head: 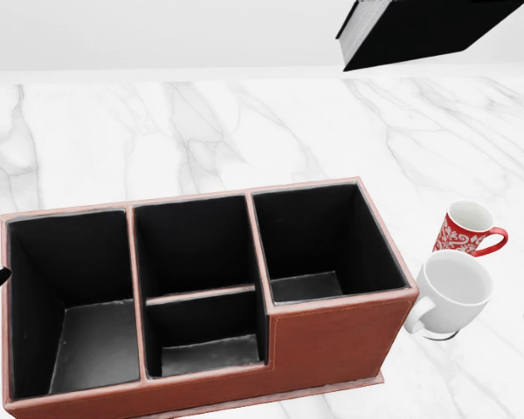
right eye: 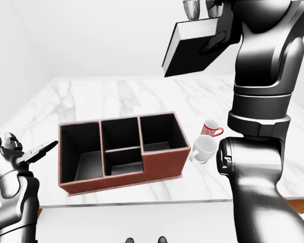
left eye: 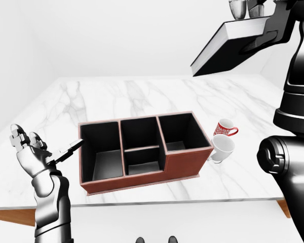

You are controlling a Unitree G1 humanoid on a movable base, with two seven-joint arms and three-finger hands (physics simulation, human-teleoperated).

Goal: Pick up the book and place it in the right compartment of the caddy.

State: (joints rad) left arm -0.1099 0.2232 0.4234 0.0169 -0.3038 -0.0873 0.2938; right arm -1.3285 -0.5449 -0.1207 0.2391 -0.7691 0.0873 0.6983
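The book (left eye: 228, 48), black-covered with white page edges, hangs tilted high above the table, and my right hand (left eye: 267, 34) is shut on its right end. Only its lower part (head: 419, 30) enters the top right of the head view. Below it stands the reddish-brown caddy (head: 332, 185) with black insides; its right compartment (head: 319, 244) holds nothing. My left hand (left eye: 35, 152) stands open to the left of the caddy, fingers spread, touching nothing.
A red patterned mug (head: 467, 229) and a white mug (head: 450, 292) stand close to the caddy's right wall. The white marble table (head: 244, 131) stretches beyond the caddy. My right arm (right eye: 263, 101) rises at the right side.
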